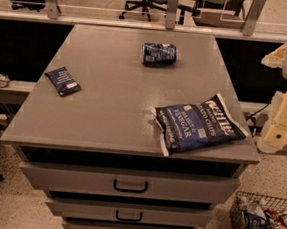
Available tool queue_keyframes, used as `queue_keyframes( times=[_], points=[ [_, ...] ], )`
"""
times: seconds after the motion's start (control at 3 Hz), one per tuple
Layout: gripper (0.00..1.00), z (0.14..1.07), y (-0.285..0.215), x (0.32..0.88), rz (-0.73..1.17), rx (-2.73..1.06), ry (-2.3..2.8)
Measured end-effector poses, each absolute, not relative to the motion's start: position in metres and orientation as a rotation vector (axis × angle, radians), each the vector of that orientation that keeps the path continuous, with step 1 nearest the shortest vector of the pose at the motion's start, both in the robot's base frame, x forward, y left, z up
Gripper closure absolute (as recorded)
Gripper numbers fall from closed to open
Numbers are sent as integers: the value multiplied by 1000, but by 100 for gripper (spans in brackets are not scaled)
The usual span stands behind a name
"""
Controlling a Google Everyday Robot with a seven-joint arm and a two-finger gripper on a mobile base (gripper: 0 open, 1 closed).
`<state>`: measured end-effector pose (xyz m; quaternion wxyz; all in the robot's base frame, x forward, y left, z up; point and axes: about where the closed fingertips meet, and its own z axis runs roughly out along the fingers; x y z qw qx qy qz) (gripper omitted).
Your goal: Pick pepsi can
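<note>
Nearest you, at the lower right on the floor, a wire basket (238, 217) holds a jumble of snack packets. Beside it to the left rises the front of a grey cabinet, its three drawers (77, 178) stacked one under another, each with a dark handle.

On the grey table top (114, 109), the large blue chip bag (198, 124) lies flat at the near right corner, white lettering up, its near end just over the front edge. Mid-depth by the left edge you see a small flat dark blue packet (62, 81), well apart from the bag.

Off the table's right side, level with the chip bag, the pale cream gripper (276, 135) hangs at the end of the arm by the right edge of the view, touching nothing; its grip is fully open.

Your target, the pepsi can (160, 53), lies on its side at the far centre of the table, slightly right of the middle, alone and well apart from both the gripper and the other items.

Beyond the table's far edge run a rail and upright posts, with office chairs (143, 1) on the floor behind.
</note>
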<state>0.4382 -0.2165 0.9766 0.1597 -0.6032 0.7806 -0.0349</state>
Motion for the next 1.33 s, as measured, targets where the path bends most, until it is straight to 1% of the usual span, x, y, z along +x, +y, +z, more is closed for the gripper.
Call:
queue_keyframes(
  times=[0.33,0.67,1.0,1.33],
  points=[
    [0,977,-217,438,-100,-1724,2230],
    [0,973,-203,468,-103,-1740,2148],
    [0,968,-170,523,-54,-1731,2015],
    [0,947,-133,592,4,-1681,1904]
  ],
)
